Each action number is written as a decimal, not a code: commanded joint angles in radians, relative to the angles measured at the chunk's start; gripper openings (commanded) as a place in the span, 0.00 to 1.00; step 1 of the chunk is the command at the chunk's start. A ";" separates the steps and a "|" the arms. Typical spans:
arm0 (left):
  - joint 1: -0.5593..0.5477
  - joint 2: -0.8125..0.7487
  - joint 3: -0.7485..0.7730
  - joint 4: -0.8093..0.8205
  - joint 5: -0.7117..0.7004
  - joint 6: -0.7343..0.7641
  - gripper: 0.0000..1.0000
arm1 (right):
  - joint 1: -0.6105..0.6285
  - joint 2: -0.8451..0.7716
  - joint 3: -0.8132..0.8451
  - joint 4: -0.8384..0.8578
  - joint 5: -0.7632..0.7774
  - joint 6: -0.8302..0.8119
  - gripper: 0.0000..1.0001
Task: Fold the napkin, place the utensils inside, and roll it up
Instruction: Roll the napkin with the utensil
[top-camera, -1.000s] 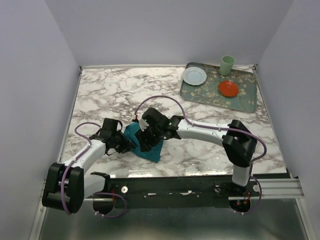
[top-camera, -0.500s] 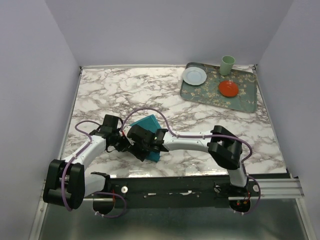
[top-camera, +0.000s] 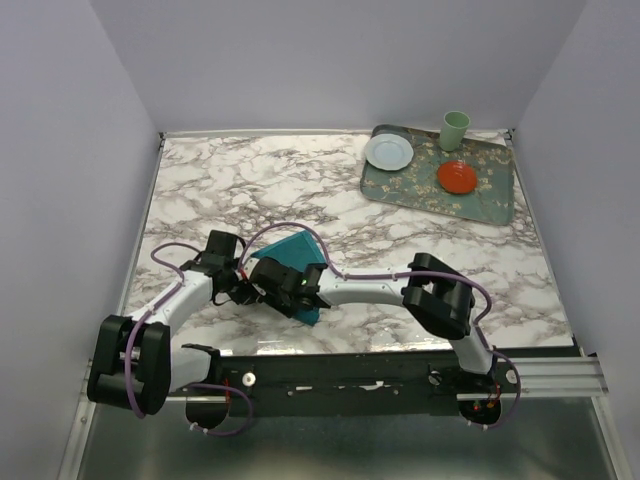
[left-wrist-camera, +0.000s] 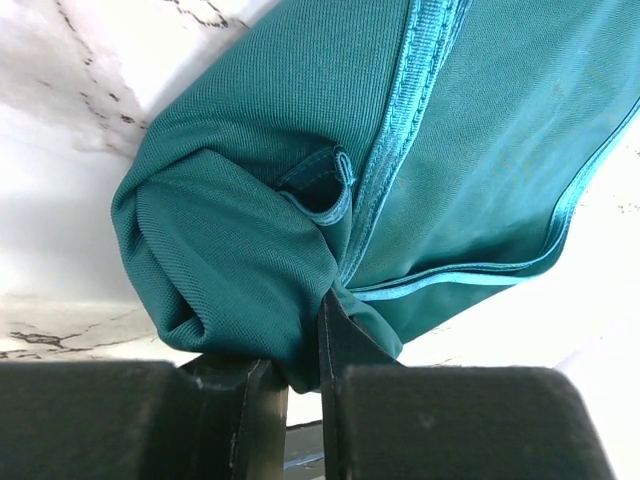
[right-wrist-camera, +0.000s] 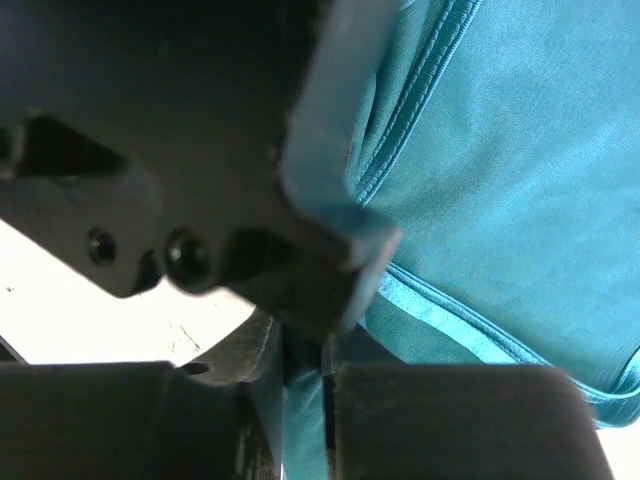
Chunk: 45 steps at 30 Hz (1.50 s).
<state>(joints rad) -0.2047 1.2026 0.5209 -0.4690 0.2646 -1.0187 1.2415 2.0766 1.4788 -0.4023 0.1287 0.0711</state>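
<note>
On the white marble-patterned table, close to the near edge and left of its middle, the left pincer is clamped on the teal soft cloth napkin. Its two black fingers stand nearly together, with a bunched end of the cloth nipped between them. The napkin lies folded in layers, its stitched hems running side by side and one end gathered into a rounded lump (the left wrist view shows this best). Just to the right, the right pincer grips the same cloth, a strip of teal caught in the narrow gap between its fingers, with the left pincer's black body right beside it. At the far right corner sits a patterned grey-green rectangular tray carrying a small white round plate, a red shallow bowl and a pale green cup.
</note>
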 joint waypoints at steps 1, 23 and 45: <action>0.002 -0.001 -0.041 0.035 0.016 0.031 0.27 | -0.010 0.050 0.032 -0.001 -0.101 -0.028 0.12; 0.094 -0.209 -0.002 -0.023 -0.001 0.163 0.98 | -0.369 0.235 0.123 -0.050 -0.960 0.041 0.05; 0.079 -0.048 -0.087 0.125 -0.027 0.127 0.75 | -0.409 0.388 0.267 -0.049 -1.285 0.167 0.07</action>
<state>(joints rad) -0.1188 1.1042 0.4576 -0.3779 0.2874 -0.8932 0.8417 2.4020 1.6997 -0.4145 -1.0882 0.1925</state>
